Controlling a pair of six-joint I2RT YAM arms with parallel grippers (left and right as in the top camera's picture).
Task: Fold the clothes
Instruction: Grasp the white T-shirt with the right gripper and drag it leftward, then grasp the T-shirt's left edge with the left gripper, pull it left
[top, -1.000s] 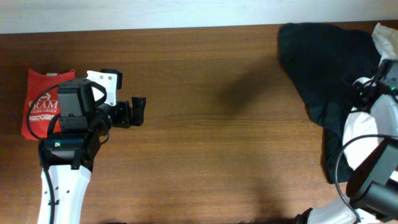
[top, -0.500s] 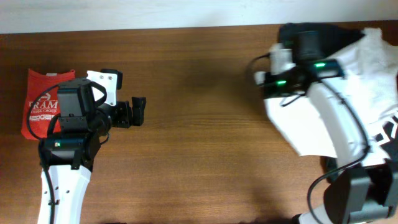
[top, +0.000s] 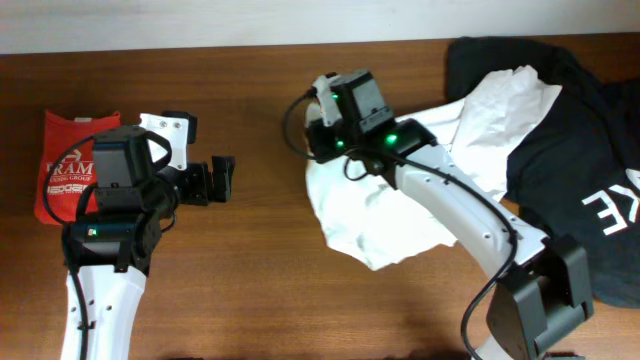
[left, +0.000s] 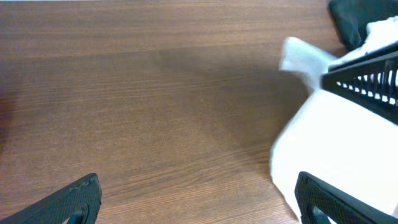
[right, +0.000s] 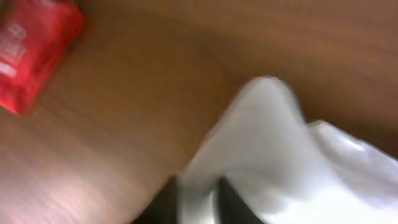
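The white T-shirt (top: 400, 215) lies crumpled across the middle right of the table, partly over the black shirt. My right gripper (top: 318, 150) is opening and letting go of the T-shirt's left edge near the table's centre. In the blurred right wrist view the fingers (right: 198, 202) are letting go of white cloth (right: 280, 155). My left gripper (top: 222, 178) is open and empty, left of the T-shirt. In the left wrist view its fingers (left: 199, 205) frame bare wood, with the T-shirt (left: 336, 143) at the right. The label is hidden.
A large black shirt with white letters (top: 570, 150) lies at the right back. A folded red shirt (top: 62, 160) lies at the far left, also in the right wrist view (right: 31, 53). The wood table (top: 260, 280) shows between the arms.
My right arm has swept from the far right edge to the table's centre, dragging the white T-shirt leftward off the black shirt. The left arm has not moved.
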